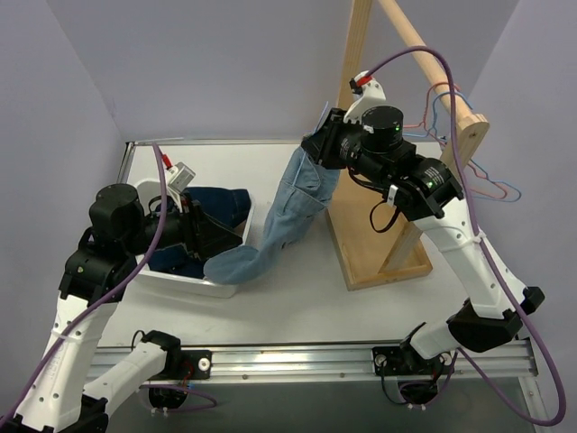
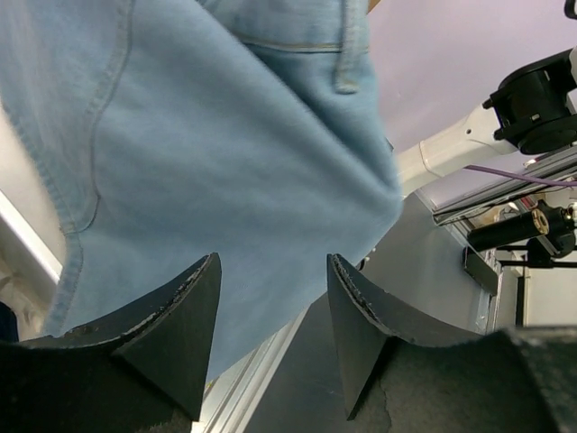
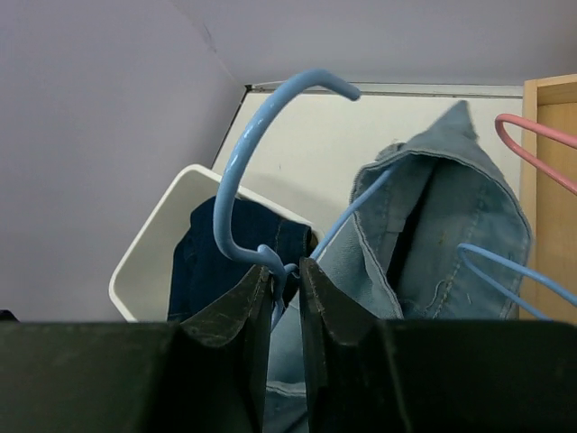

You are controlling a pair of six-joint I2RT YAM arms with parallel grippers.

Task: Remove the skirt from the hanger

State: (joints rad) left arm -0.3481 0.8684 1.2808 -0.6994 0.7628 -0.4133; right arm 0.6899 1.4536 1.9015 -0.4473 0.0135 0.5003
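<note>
White table; lilac walls.

Soft, even light is cast from above. Faint shadows are thrown on the counter; glare is seen on the front rail.

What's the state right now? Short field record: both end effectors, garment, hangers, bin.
left end effector: open, nothing gripped; light-blue denim garment just past its fingertips
right end effector: shut on neck of light-blue wire hanger
garment: hangs from that hanger, lower end reaching the white bin
bin contents: dark-blue denim garment
pink wire hanger: by the wooden rack, not held
</note>
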